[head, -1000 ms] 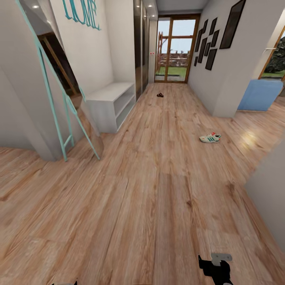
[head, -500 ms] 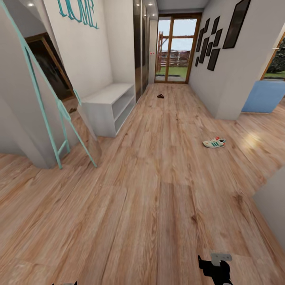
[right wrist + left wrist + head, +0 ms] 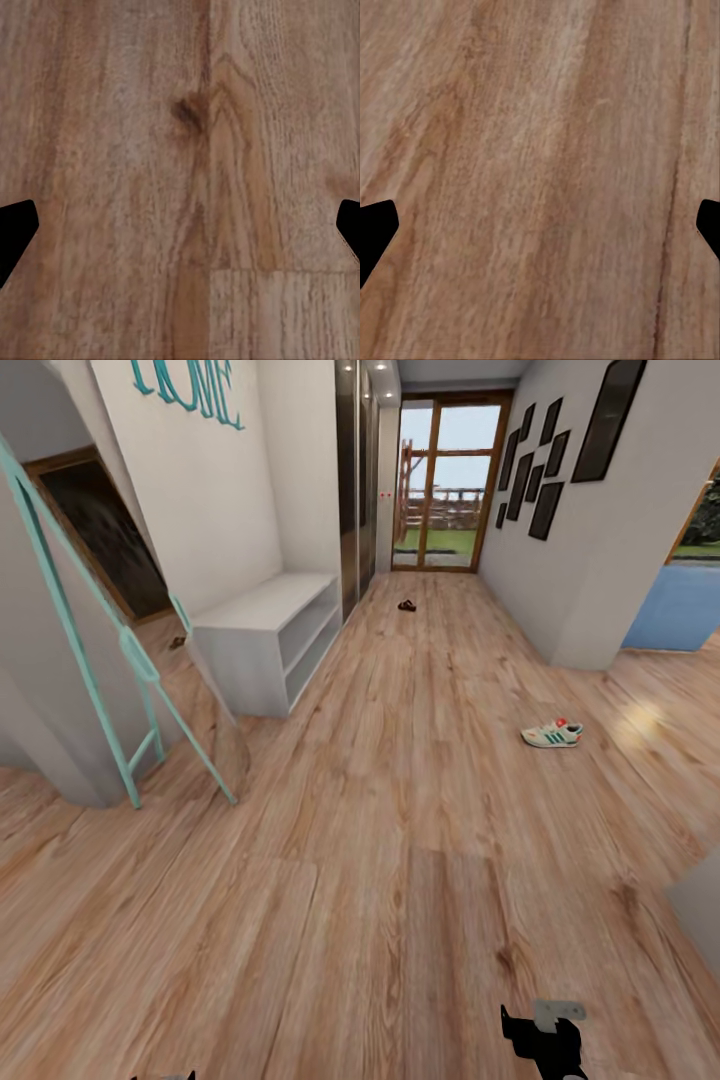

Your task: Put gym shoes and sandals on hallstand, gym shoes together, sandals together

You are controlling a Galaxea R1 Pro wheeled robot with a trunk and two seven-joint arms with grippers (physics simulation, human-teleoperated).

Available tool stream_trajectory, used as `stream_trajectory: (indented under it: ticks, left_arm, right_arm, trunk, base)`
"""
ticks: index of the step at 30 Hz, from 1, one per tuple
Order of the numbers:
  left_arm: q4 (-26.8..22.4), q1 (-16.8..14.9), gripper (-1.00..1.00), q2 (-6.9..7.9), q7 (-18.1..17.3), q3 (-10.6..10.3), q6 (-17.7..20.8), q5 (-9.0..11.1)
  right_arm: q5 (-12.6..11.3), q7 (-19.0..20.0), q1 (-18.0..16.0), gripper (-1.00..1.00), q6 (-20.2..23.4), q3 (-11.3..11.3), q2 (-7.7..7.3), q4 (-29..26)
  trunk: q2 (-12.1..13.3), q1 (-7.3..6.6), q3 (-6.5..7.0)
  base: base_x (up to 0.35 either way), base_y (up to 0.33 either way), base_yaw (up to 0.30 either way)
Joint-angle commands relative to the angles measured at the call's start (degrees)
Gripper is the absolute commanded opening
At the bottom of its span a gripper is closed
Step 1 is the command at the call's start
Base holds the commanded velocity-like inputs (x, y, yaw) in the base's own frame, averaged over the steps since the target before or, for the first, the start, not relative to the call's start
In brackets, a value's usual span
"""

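Note:
A white gym shoe [image 3: 552, 734] with green stripes and a red-orange heel lies on the corridor floor [image 3: 400, 840], ahead and to the right. Far down the corridor, near the glass door, a dark-brown sandal [image 3: 407, 606] rests on the planks. The pale grey hallstand [image 3: 265, 632] stands against the left wall under teal letters [image 3: 190, 385], and the shelves I can see hold nothing. My left gripper [image 3: 540, 232] and right gripper [image 3: 180, 232] are both open over bare planks, far from the shoes. The other shoe and sandal are out of view.
A teal-framed leaning mirror [image 3: 95, 650] stands at the left before the hallstand. A white wall corner [image 3: 590, 610] juts in on the right, with a blue block [image 3: 680, 605] behind it. A grey edge [image 3: 700, 920] sits at the near right.
The whole head view has shifted as the robot rolls forward: hallstand, mirror and gym shoe look nearer and lower. The things themselves have not moved, and both grippers hold the same pose.

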Motion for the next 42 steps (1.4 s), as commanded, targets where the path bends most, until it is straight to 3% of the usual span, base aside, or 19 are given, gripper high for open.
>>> stream_trajectory:
  ticks: [1,23,42]
  left_arm:
    - [0.05,-0.04,1.0,-0.02,-0.57,0.38,-0.07,0.13]
    - [0.05,-0.04,1.0,-0.03,-0.57,0.37,-0.07,0.13]
    - [0.05,-0.04,1.0,-0.02,-0.57,0.42,-0.07,0.16]
  right_arm:
    - [0.59,-0.29,-0.04,1.0,-0.17,-0.3,0.0,0.09]
    - [0.52,-0.3,-0.04,1.0,-0.17,-0.3,0.0,0.09]
    - [0.48,-0.34,-0.04,1.0,-0.17,-0.3,0.0,0.09]
  trunk:
    - [-0.01,0.02,-0.04]
    - [-0.01,0.02,-0.04]
    - [-0.01,0.02,-0.04]
  base:
    - [0.339,0.0,0.0]
    - [0.339,0.0,-0.002]
    - [0.339,0.0,-0.097]
